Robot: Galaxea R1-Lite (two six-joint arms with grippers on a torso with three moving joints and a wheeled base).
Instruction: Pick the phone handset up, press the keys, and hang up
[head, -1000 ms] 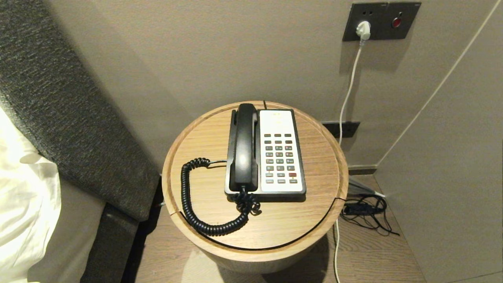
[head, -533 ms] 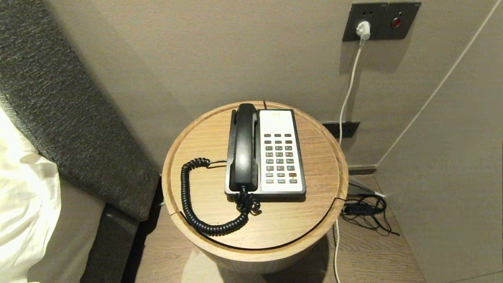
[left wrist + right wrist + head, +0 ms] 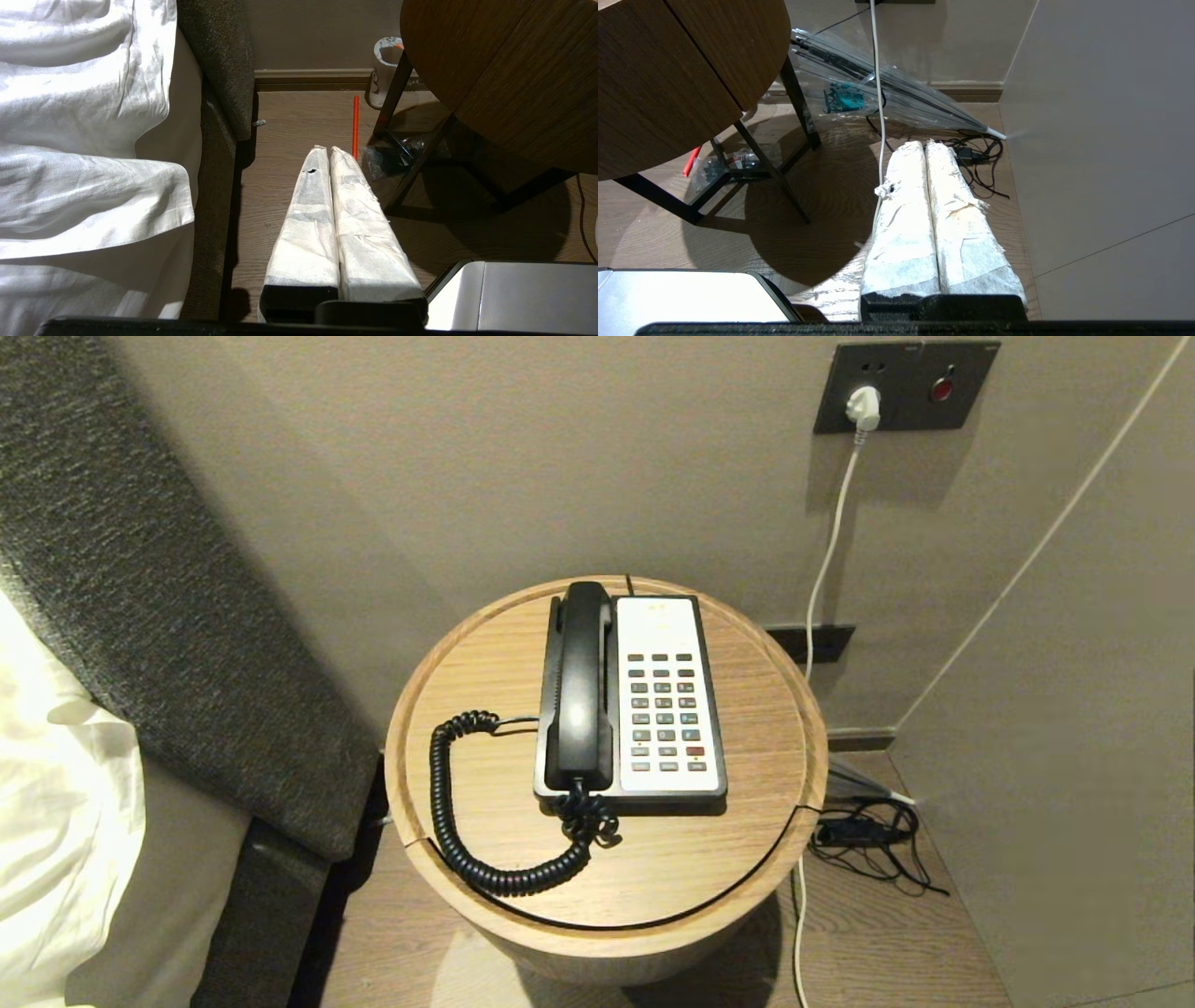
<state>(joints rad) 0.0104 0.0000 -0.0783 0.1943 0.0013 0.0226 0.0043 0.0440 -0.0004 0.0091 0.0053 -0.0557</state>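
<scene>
Nothing of the job looks begun from where I stand: the long black plastic phone handset (image 3: 580, 683) with its bulged ends lies seated in the cradle on the left side of the black-and-white phone base (image 3: 665, 700), which sits near the middle of the round pale-wood tabletop (image 3: 747, 840). Its black coiled cord (image 3: 448, 803) loops out over the wood to the left and curls back to the handset's near end. Lifting the handset, pressing the grey keys (image 3: 662, 709) and hanging up all seem still to come. Neither arm reaches the phone. The left tool (image 3: 326, 148), wrapped in white tape, hangs low over the wooden floor (image 3: 289, 121) between the bed's white sheet (image 3: 88, 140) and the table's dark legs, its two fingers pressed together on nothing. The right tool (image 3: 923, 143) hangs likewise low on the other side, near a white cable (image 3: 878, 84) and a folded clear umbrella (image 3: 896, 93), fingers also pressed together and empty. Against the head view a second back, I can spot no change at all; phone, cord and table lie just as they did.
</scene>
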